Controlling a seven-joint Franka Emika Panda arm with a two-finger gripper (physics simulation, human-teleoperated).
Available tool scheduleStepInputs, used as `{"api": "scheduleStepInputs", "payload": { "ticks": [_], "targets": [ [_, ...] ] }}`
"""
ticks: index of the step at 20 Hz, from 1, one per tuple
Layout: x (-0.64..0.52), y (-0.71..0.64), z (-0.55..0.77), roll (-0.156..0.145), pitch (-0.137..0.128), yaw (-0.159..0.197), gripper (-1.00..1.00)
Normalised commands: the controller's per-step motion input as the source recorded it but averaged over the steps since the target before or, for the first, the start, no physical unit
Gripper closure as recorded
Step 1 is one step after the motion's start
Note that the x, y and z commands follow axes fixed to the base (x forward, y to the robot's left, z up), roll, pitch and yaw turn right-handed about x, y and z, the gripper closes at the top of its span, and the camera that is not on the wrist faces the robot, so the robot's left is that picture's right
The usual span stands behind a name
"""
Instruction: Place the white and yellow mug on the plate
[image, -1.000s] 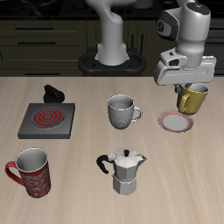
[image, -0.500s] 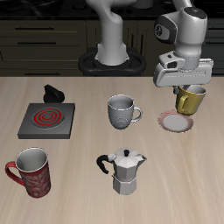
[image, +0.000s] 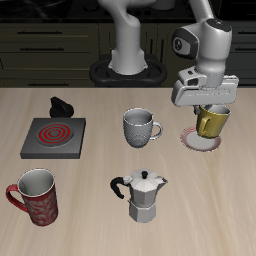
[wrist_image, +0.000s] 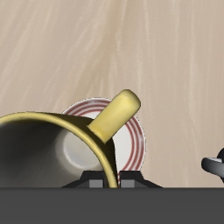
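Mug over the plate

The white and yellow mug (image: 212, 122) hangs just above the plate (image: 201, 141); the grey mug (image: 139, 128) stands beside the plate, moka pot (image: 145, 195) nearer the table's front edge.

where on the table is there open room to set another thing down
Bare wood lies along the front edge beyond the moka pot, below the plate, and between the burner and red mug. It is crowded where the gripper holds the white and yellow mug.
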Motion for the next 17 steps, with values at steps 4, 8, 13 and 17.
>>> {"api": "scheduleStepInputs", "payload": {
  "ticks": [4, 8, 13, 17],
  "targets": [
    [0.04, -0.09, -0.20, -0.034, 0.004, -0.004, 1.00],
    [0.05, 0.08, -0.32, 0.028, 0.041, 0.040, 1.00],
    [0.06, -0.08, -0.15, -0.053, 0.035, -0.062, -1.00],
    [0.05, -0.02, 0.16, -0.001, -0.016, 0.002, -1.00]
  ]
}}
